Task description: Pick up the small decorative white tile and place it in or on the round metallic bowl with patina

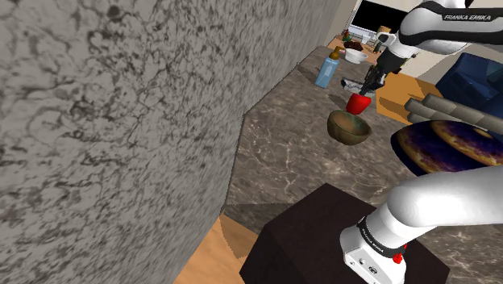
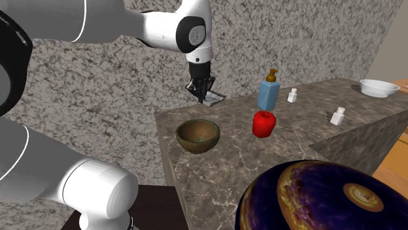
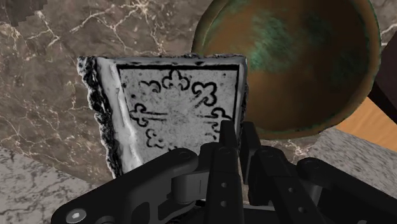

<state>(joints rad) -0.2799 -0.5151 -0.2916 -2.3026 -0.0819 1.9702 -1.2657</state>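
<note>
The white tile point(image 3: 172, 108), square with a black ornamental pattern and rough edges, hangs above the brown marble counter point(image 2: 216, 170). My gripper point(image 3: 236, 137) is shut on one edge of it. In the second exterior view the gripper point(image 2: 204, 91) holds the tile point(image 2: 214, 99) above the counter's back part, behind the bowl point(image 2: 197, 135). The bowl point(image 3: 292, 63) is round and brown with green patina inside, and nothing lies in it. In the shoulder view the tile point(image 1: 352, 83) hangs beside the gripper point(image 1: 371, 82), beyond the bowl point(image 1: 348, 127).
A red apple point(image 2: 264, 123) and a blue soap bottle point(image 2: 268, 91) stand near the bowl. Two small white shakers point(image 2: 337, 116) and a white dish point(image 2: 379, 87) sit further along. A large purple and gold ball point(image 2: 320, 196) is at the counter's front. A speckled stone wall point(image 1: 113, 121) borders the counter.
</note>
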